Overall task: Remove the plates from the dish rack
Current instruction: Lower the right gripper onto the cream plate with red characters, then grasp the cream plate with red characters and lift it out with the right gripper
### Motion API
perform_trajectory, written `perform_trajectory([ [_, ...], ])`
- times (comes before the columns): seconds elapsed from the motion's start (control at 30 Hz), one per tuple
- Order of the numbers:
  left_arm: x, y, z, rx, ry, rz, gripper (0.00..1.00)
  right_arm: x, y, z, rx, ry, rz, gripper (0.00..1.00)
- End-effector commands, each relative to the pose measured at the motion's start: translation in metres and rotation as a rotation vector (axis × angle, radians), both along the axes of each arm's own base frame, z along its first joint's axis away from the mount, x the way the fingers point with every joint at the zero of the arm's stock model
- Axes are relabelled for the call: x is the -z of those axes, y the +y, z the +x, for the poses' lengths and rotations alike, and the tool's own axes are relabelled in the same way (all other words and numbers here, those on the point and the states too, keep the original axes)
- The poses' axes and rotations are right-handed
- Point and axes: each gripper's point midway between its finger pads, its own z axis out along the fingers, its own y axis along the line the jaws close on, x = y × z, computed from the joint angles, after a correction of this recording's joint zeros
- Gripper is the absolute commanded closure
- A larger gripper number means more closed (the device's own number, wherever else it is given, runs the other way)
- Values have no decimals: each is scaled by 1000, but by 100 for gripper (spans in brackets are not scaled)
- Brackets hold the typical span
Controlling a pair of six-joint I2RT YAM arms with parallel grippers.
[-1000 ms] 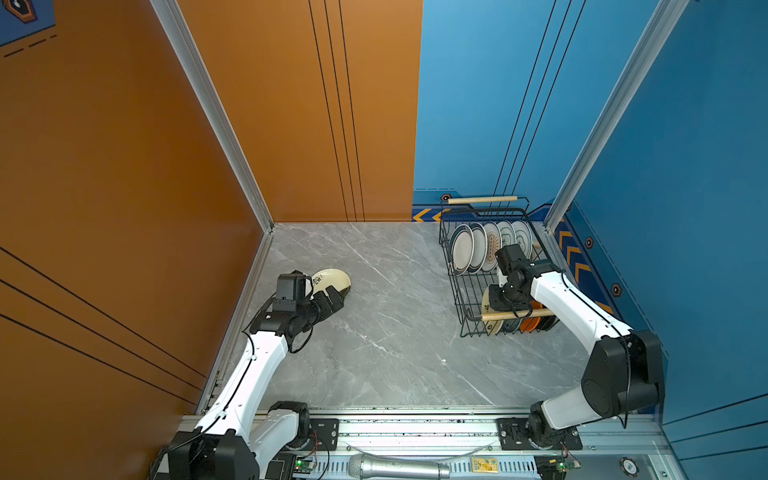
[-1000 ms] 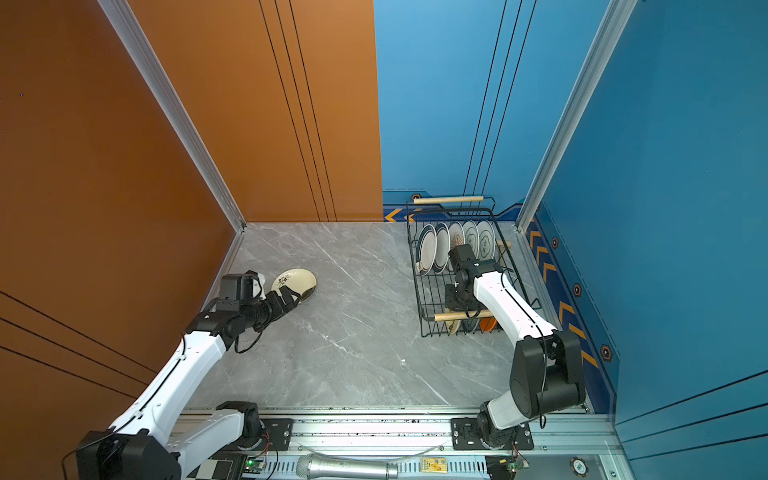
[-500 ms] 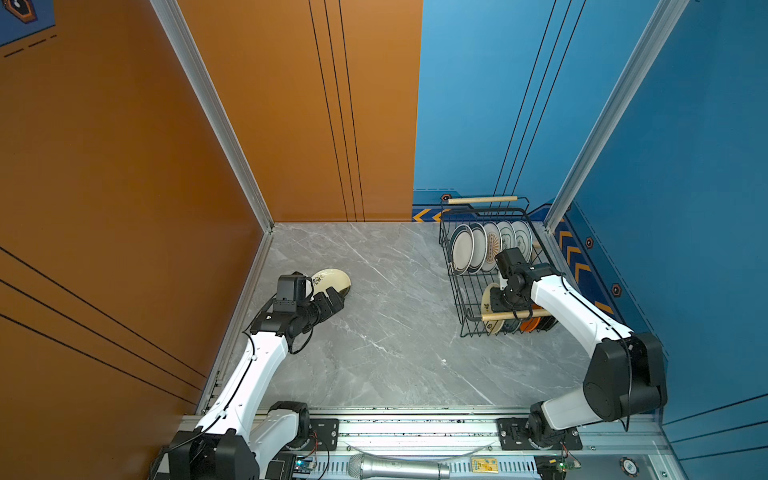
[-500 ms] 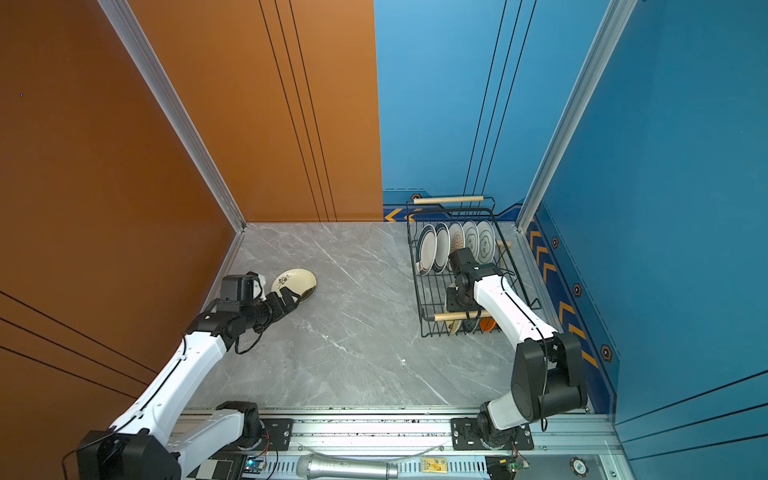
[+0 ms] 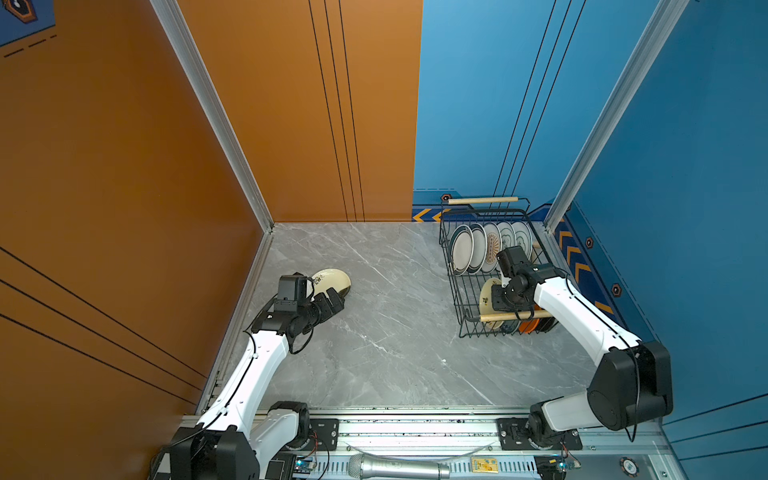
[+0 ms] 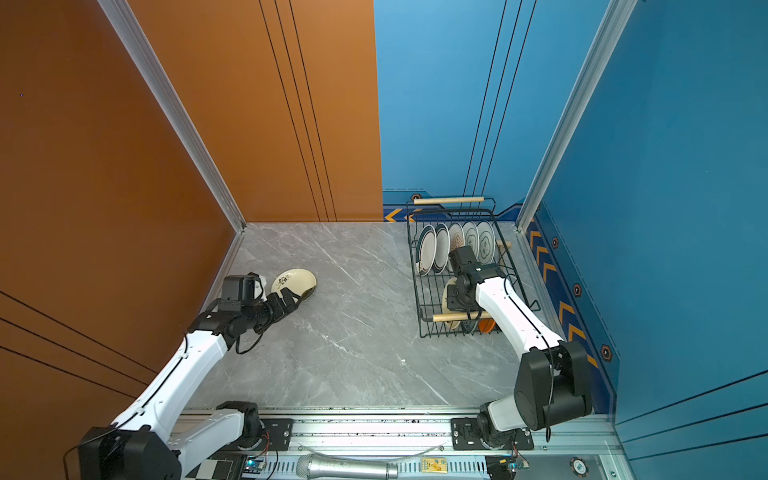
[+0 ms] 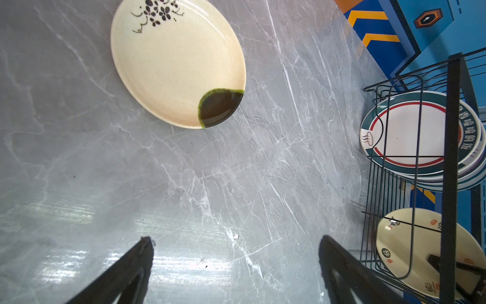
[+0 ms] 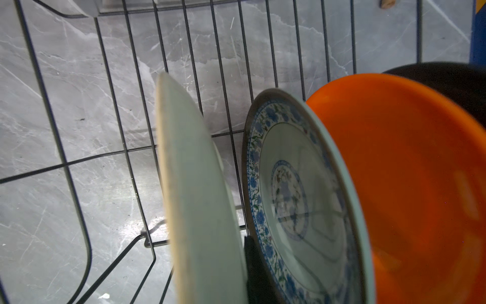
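The black wire dish rack [image 5: 451, 272] [image 6: 417, 270] stands at the back right, with a row of larger white plates [image 5: 462, 251] [image 7: 410, 136] upright at its far end. At its near end stand a cream plate [image 5: 485, 296] [image 8: 194, 197], a blue-patterned plate [image 8: 289, 197], an orange plate [image 8: 407, 184] and a black plate [image 8: 452, 84]. My right gripper [image 5: 498, 300] [image 8: 226, 252] is shut on the cream plate's rim; one dark finger [image 8: 255, 268] shows behind it. Another cream plate [image 5: 332, 279] [image 7: 173, 63] lies flat on the table at left. My left gripper [image 5: 337, 300] [image 7: 236, 252] hangs open and empty just short of it.
Orange wall panels close the left side and blue ones the right, close behind the rack. The rack's wooden handles [image 5: 482, 200] [image 5: 505, 316] cross its far and near ends. Grey marble table [image 5: 395, 340] spreads between the arms.
The right gripper's jaws have closed onto the cream plate in the rack. The left arm has stayed where it was, open beside the plate on the table.
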Motion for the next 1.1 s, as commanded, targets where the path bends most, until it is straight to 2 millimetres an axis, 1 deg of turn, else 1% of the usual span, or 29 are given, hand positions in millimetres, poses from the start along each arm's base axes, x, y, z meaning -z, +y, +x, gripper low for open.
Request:
perform_trajectory([
  [0.0, 7, 5, 0, -12, 8, 41, 2, -32, -5, 4, 14, -69, -37, 94],
  [0.1, 7, 7, 0, -25, 10, 53, 2, -44, -9, 7, 16, -93, -74, 96],
  [0.2, 5, 4, 2, -13, 0, 67, 2, -59, -14, 9, 15, -126, -138, 97],
  [0.3, 4, 1, 3, -8, -7, 99, 2, -87, -19, 15, 8, -208, -223, 98],
  [0.4, 3, -8, 5, 27, -18, 118, 2, -125, -22, 23, -2, -340, -299, 98],
  [0.5, 1, -18, 8, 62, -22, 135, 2, -162, -11, 29, -48, -502, -296, 98],
  [0.53, -2, -25, 9, 87, -29, 128, 2, -175, -7, 30, -60, -560, -282, 99],
  [0.63, -11, -44, 11, 157, -57, 141, 2, -209, 0, 34, -57, -716, -223, 100],
  [0.73, -18, -51, 14, 178, -82, 166, 2, -230, 12, 38, -87, -840, -130, 100],
  [0.87, -31, -51, 18, 164, -127, 193, 2, -254, 46, 37, -185, -1043, 98, 100],
  [0.93, -39, -51, 19, 149, -164, 186, 2, -265, 59, 35, -214, -1126, 206, 100],
  [1.0, -49, -52, 21, 135, -219, 162, 2, -273, 71, 34, -230, -1199, 317, 100],
  [1.07, -58, -55, 22, 134, -269, 138, 2, -275, 79, 40, -218, -1214, 434, 100],
])
